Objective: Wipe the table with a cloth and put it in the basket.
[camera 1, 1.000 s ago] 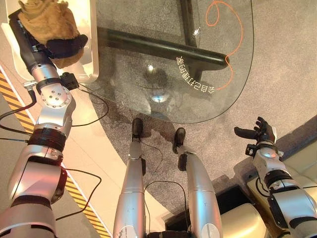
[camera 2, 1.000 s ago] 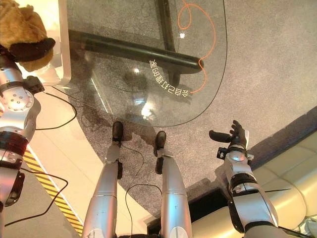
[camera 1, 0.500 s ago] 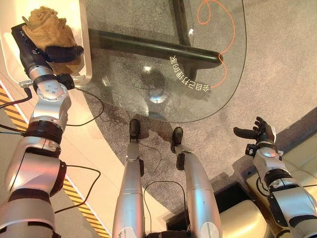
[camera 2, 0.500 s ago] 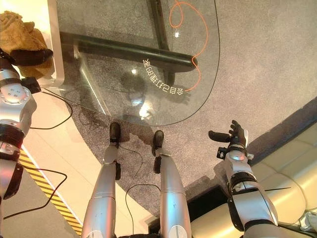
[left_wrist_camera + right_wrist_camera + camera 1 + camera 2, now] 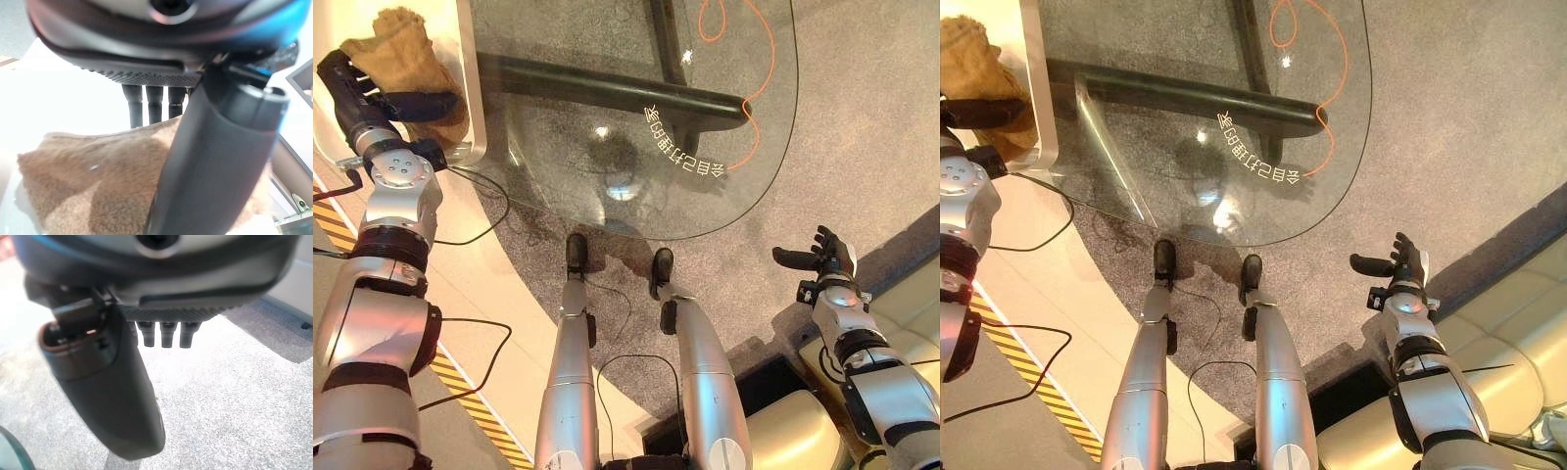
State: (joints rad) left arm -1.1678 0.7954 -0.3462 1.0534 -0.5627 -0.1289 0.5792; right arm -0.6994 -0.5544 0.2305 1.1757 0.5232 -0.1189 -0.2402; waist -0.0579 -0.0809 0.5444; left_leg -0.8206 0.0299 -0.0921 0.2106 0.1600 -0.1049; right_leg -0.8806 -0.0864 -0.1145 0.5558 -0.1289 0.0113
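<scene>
Against the frame half a second back, the whole scene sits a little further left and up, so the camera has shifted; the left hand [image 5: 411, 103] keeps its hold on the cloth [image 5: 399, 61] in the upper left of the frame, and the right hand [image 5: 822, 257] stays at the lower right with the same pose.

The cloth is a tan, crumpled bundle. It lies over the pale basket [image 5: 473, 93], whose rim runs down the left edge of the glass table [image 5: 636, 127]; whether the cloth rests on the basket floor or hangs just above it cannot be told. The thumb [image 5: 215, 166] of the left hand crosses the near side of the cloth and presses into it, while the fingers [image 5: 146, 104] pass behind its far edge, so the bundle is pinched between them. In the left wrist view the cloth fills the space under the thumb and spreads out to one side of it.

The right hand hovers over the grey carpet [image 5: 1430, 108], well apart from the table, its fingers straight and spread and the thumb standing out to the side, holding nothing. A cream sofa [image 5: 1518, 333] shows beside it at the lower right.
</scene>
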